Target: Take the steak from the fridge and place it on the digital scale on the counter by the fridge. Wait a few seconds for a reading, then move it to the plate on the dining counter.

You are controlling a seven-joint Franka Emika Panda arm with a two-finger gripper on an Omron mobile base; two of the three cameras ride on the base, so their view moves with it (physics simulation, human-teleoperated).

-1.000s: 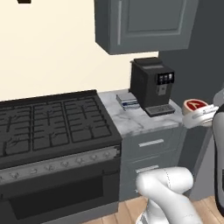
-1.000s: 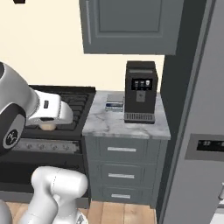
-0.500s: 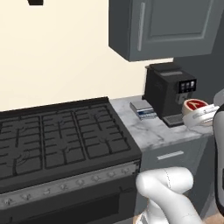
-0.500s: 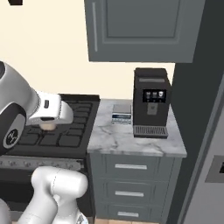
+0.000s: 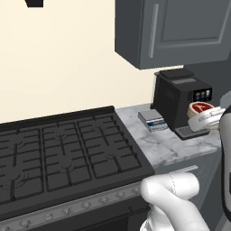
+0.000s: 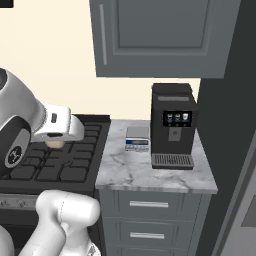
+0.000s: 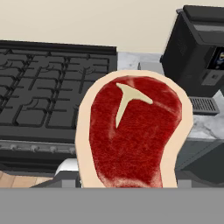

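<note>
The steak (image 7: 133,131) rides aloft in the robot's fingers, closed on it, right of the black stove (image 5: 63,158); the digital scale (image 6: 137,139) sits on the marble bench (image 6: 150,172), just left of the coffee machine (image 6: 172,125)

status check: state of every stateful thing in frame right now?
steak: held up in the gripper, off the counter
digital scale: platform bare, nothing on it
coffee machine: on the marble counter, screen lit
upper cabinet: door closed
drawers: closed
stove: burners bare
</note>
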